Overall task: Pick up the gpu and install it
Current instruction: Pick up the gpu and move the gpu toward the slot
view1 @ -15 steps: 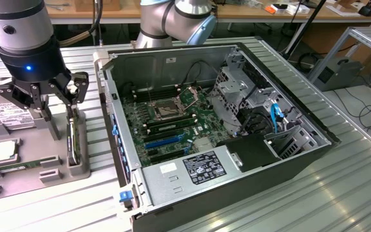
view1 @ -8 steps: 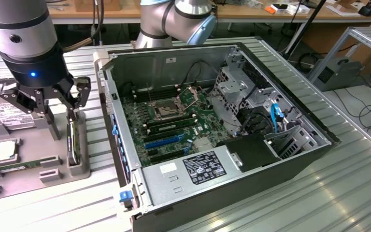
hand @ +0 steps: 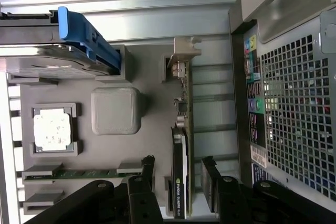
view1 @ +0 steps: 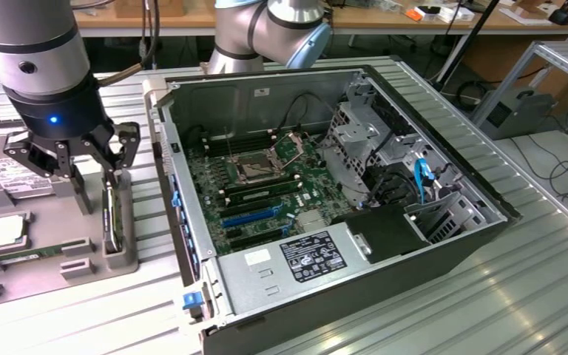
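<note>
The gpu [view1: 113, 219] is a thin black card standing on its edge in a slot of the grey holder [view1: 42, 275], on the exterior view's left beside the open computer case [view1: 458, 238]. In the wrist view the gpu [hand: 181, 129] runs lengthwise, with its silver bracket [hand: 185, 55] at the far end. My gripper [view1: 100, 185] hangs just above the card. It is open, with one black finger [hand: 147, 170] on each side of the gpu's near end and a gap between the pads and the card. Nothing is held.
The holder also carries a silver hard drive [view1: 15, 177] with a blue tab [hand: 84, 35], a square processor chip [hand: 52, 129] and a memory stick [hand: 89, 173]. Inside the case lies the motherboard with blue slots [view1: 249, 214]. The case's perforated rear panel [hand: 296, 108] stands close beside the gpu.
</note>
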You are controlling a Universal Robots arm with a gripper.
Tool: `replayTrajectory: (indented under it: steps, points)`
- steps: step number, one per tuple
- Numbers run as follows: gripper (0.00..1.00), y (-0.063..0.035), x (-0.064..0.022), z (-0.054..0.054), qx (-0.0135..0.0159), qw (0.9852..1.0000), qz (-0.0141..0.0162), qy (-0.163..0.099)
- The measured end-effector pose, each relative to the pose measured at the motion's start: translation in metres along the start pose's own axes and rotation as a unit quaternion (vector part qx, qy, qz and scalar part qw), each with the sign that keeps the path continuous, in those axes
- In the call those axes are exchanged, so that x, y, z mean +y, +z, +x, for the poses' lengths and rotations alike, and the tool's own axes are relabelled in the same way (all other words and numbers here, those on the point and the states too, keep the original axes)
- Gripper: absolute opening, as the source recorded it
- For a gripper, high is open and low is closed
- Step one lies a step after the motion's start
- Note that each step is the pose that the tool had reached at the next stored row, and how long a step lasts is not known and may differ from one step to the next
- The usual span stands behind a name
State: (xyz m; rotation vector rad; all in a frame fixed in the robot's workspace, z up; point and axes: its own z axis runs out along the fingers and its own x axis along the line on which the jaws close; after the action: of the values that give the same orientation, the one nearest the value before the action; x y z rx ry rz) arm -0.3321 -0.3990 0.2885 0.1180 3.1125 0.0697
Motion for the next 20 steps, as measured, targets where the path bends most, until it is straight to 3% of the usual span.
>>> replayTrajectory:
  steps: [13, 20]
  points:
    - [0.48, 0.0096, -0.0003, -0.001, 0.0, 1.0, 0.0, 0.0]
    - [0.48, 0.0199, -0.0007, -0.002, 0.0, 1.0, 0.0001, 0.0]
